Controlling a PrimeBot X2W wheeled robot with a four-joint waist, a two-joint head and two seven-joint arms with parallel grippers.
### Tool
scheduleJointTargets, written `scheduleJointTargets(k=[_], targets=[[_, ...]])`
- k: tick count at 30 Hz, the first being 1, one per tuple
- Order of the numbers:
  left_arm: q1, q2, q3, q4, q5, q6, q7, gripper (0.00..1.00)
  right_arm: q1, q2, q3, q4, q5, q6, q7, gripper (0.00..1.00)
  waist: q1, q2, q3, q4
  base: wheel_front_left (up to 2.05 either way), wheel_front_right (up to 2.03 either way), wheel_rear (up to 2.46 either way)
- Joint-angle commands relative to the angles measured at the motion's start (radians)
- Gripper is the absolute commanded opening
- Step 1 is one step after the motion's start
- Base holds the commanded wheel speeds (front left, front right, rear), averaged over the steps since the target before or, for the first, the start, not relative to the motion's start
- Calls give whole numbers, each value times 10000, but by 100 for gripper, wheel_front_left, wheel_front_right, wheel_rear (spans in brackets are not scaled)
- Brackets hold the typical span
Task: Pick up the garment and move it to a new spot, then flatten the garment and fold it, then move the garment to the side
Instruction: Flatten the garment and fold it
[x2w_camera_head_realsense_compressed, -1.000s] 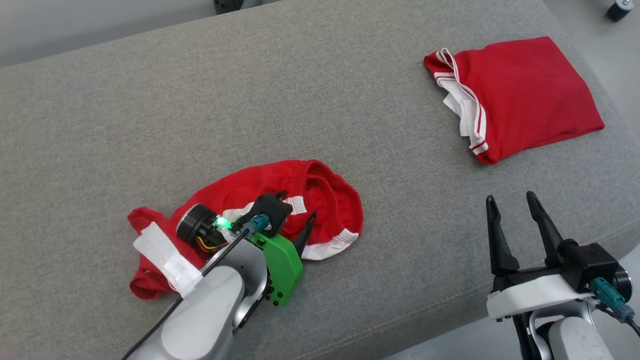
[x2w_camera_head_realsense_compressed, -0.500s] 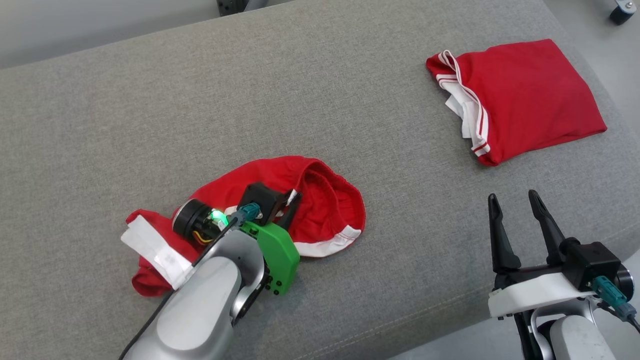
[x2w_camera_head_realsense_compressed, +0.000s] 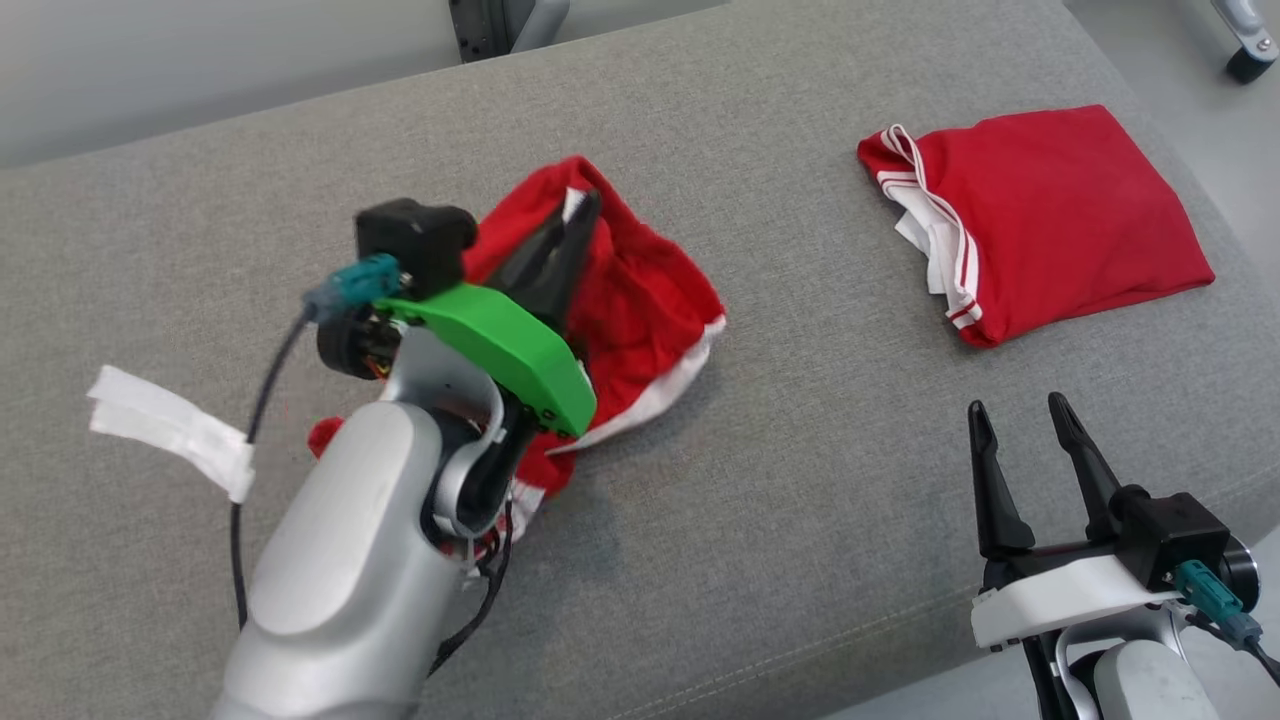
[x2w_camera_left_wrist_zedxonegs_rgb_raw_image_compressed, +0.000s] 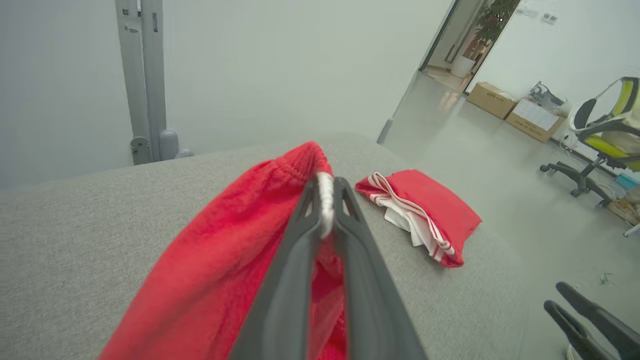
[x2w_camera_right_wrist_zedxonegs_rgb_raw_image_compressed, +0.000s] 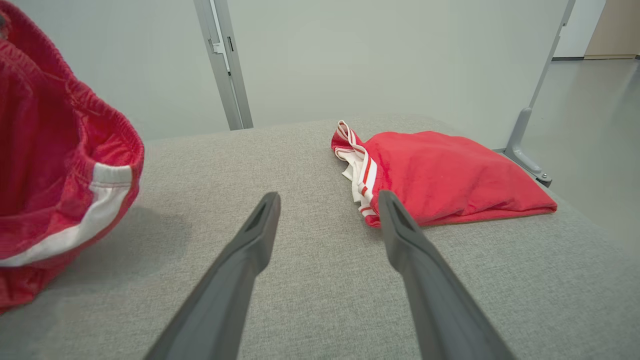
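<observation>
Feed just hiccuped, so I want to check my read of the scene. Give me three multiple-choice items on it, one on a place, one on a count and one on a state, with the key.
1. Where on the grey cushion does the folded red garment lie?
A. towards the robot's right end
B. towards the robot's left end
C. under the left arm

2. How many red garments are in view?
A. one
B. two
C. three

3. What is the left gripper doing?
A. standing open over the cushion
B. shut on the crumpled red garment
C. shut on nothing

Key:
1 A: the head view shows it near the cushion's right end.
2 B: one is folded, one crumpled.
3 B: the left wrist view shows red cloth pinched between the closed fingers.
</observation>
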Motion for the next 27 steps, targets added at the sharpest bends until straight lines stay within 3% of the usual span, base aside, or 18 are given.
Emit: scheduleJointTargets(k=[1,6,10,14,19,27], targets=[[-215,-53,504,-390,-578,331,63,0,102,-3,4,29,-51,-20,-25,100,0,87,-83,31,0,0,0],[-253,-153,1611,-1330,-2536,1135,114,0,141,-4,19,51,-52,-20,-25,100,0,87,-166,53,0,0,0],[-173,-174,1698,-1817,-3057,1658,-29,0,164,-3,62,72,9,-20,-25,100,0,87,-212,94,0,0,0],[514,-162,1573,-1957,-2899,2142,-404,0,170,-4,141,104,50,-20,-25,100,0,87,-254,125,0,0,0],[1692,-97,1747,-1493,-2945,2427,-879,0,207,-3,126,124,62,-20,-25,100,0,87,-247,205,0,0,0],[3282,229,2367,-283,-2913,2533,-1997,0,192,-2,40,123,-48,-20,-25,100,0,87,-127,437,0,0,0]])
